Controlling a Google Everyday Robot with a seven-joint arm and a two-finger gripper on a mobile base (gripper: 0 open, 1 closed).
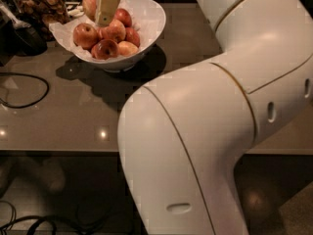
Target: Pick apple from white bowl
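Dark grey countertop [68, 116] w/ a black cable [29, 89] at left and a glass jar of brown snacks [41, 6] at the back; the white bowl [154, 18] sits beside the jar, more apples piled in it on crinkled paper. Gripper [100, 11] is at the top of the view over the bowl's back-left rim and looks clamped on the apple [89, 1], which hangs clear of the pile, so grasp prob. done and carrying it sideways is the step in hand. Next move calls for going straight up & away w/ a firm squeeze, w/o clipping rim or jar.
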